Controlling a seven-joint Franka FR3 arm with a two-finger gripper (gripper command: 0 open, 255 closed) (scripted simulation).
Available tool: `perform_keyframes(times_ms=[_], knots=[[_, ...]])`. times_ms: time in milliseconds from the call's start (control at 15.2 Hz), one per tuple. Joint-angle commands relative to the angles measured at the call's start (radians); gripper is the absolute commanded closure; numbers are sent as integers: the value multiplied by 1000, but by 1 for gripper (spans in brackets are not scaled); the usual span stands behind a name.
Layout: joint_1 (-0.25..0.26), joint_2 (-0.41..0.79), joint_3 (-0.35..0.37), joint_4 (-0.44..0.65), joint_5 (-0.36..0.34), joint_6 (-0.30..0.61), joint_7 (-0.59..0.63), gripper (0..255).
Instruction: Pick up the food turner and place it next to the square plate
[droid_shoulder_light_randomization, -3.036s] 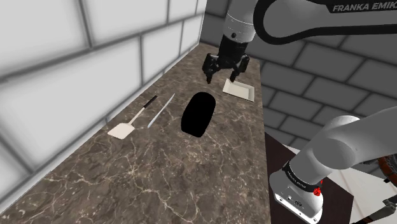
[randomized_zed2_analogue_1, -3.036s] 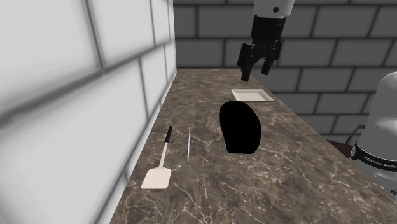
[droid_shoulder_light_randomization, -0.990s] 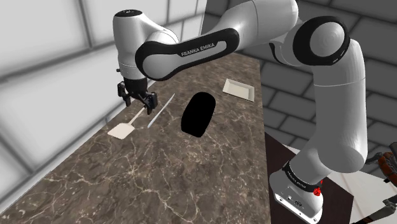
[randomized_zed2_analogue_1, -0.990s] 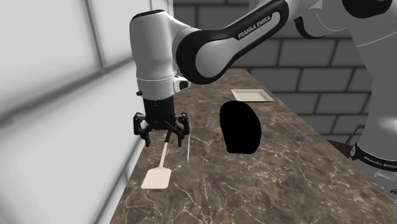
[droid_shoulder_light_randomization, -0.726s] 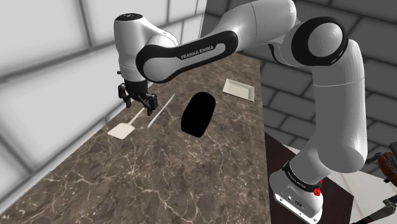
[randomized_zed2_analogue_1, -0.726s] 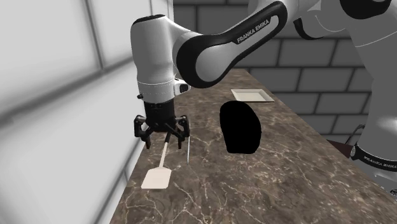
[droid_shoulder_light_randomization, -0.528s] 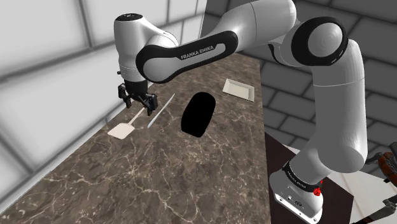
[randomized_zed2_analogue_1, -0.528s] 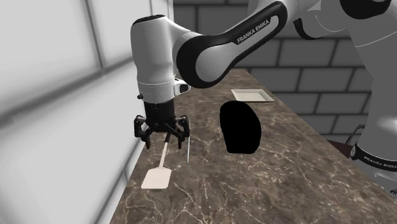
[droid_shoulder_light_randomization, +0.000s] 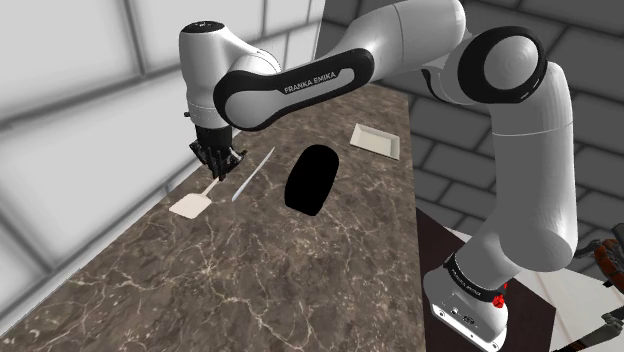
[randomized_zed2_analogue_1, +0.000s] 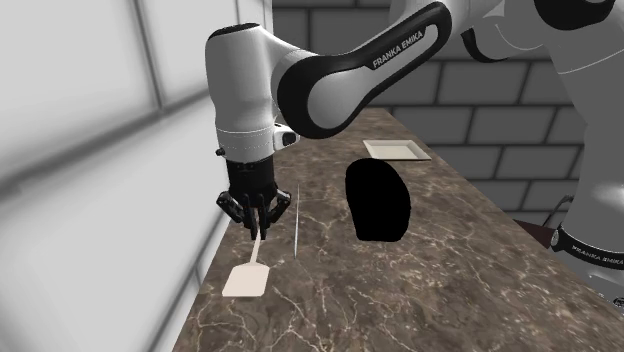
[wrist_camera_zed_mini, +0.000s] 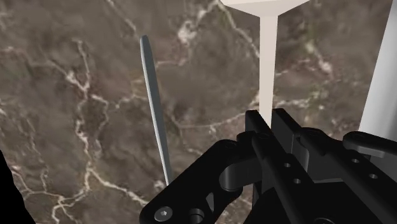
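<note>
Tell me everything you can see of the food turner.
The food turner has a flat, cream-white, square blade and a thin pale shaft. It lies flat on the dark marbled counter, close to the white tiled wall, blade pointing away from the square plate. The gripper is shut on its shaft; the handle end is hidden. A thin grey utensil lies beside it, apart.

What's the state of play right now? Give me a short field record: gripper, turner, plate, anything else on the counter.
gripper: shut on the food turner's shaft, near the wall
food turner: cream blade appears to lie flat on the counter, not lifted
square plate: white, at the counter's far end, well apart from the turner
slim grey utensil: lying beside the turner, untouched
black shape: mid-counter, between turner and plate
task step: grasp made; lift and carry not yet done
</note>
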Motion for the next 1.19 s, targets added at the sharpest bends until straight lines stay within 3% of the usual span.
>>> perform_keyframes(times_ms=[0, 1122], knots=[[0, 0, 0, 0, 0, 0, 0, 255], [-1, -60, 28, 99, 45, -147, -38, 255]])
